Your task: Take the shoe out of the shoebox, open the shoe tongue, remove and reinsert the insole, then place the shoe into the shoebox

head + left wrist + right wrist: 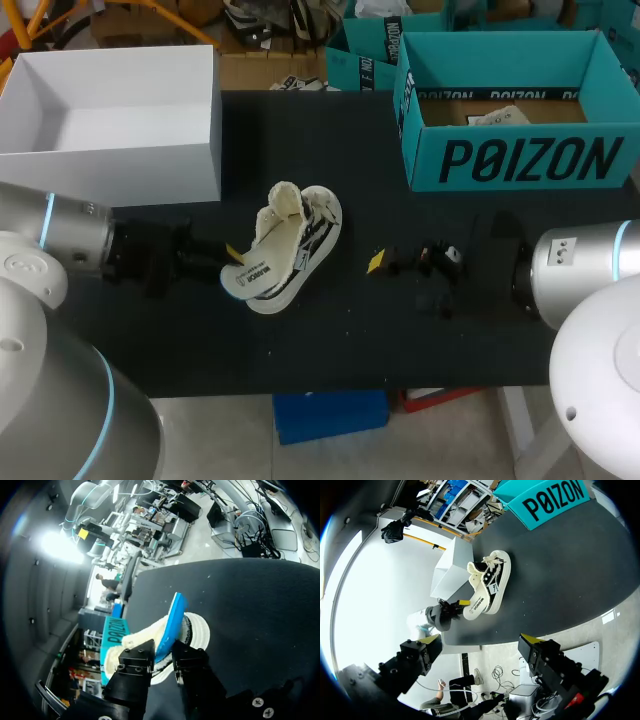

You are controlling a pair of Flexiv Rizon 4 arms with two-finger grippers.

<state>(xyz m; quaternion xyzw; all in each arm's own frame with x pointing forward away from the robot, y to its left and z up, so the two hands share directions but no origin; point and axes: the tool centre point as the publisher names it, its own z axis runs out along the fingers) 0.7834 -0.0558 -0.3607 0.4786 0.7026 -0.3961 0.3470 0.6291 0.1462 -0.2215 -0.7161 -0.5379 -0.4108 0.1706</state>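
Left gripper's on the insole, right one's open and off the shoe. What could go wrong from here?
1. The shoe stands on its sole with nothing bracing it: the right gripper is open and apart from it. Pulling or pushing the insole may just drag the shoe across the table.
2. The left gripper seems to pinch the insole at one end only, so the free length could buckle or slip rather than seat.
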